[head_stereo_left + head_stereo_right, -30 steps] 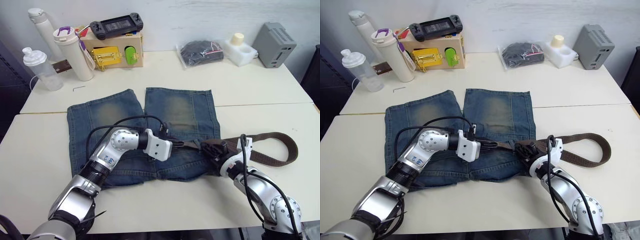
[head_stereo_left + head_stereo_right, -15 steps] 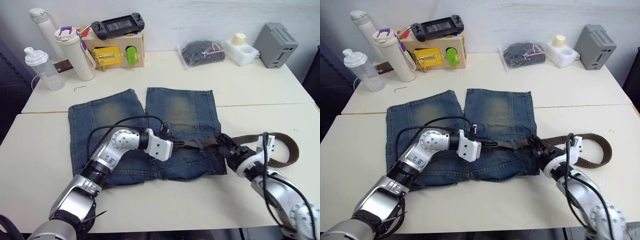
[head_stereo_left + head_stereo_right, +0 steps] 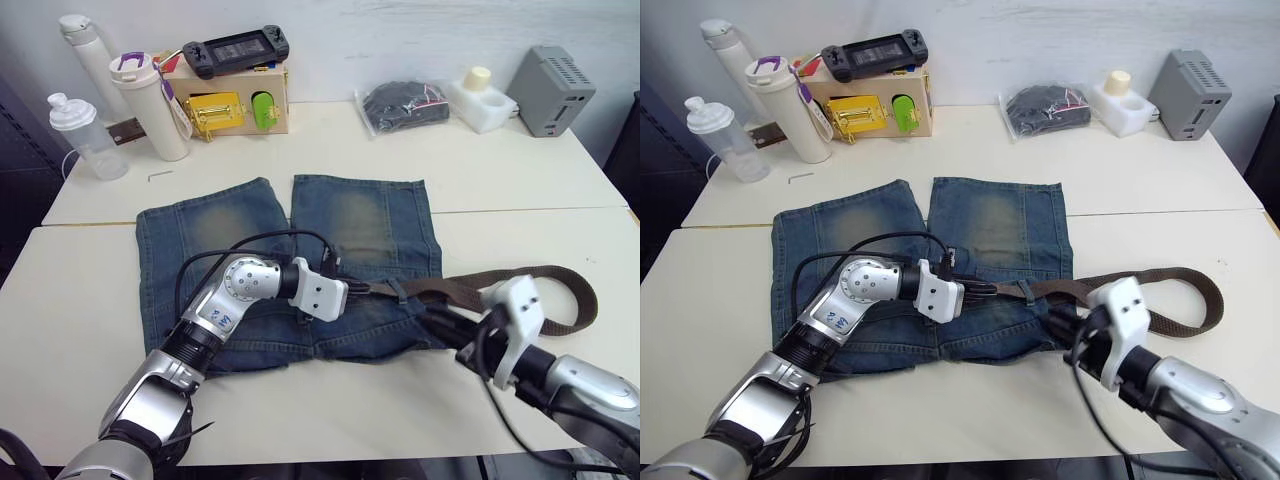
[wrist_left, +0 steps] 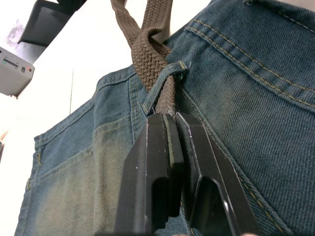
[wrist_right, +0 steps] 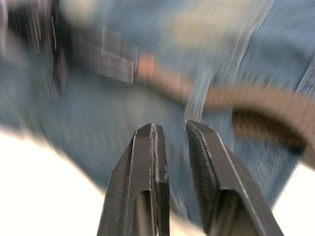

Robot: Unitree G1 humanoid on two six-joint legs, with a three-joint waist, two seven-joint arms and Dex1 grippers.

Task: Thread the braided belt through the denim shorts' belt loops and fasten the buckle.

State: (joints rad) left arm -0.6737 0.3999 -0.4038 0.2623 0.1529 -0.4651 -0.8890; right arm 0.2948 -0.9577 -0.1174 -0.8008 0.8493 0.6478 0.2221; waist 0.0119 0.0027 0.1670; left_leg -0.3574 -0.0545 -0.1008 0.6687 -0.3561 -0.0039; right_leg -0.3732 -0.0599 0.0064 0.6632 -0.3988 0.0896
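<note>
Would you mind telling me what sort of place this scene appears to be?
Most likely a robotics lab or test bench rather than a home: two pale tables pushed against a plain wall, denim shorts laid out flat, and unrelated props lined up behind, such as a latch box, a handheld game console and bottles.

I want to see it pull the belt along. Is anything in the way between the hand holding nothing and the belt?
Nothing visible. The right gripper is open, just off the shorts' waist, and the belt lies bare on the table beside it.
</note>
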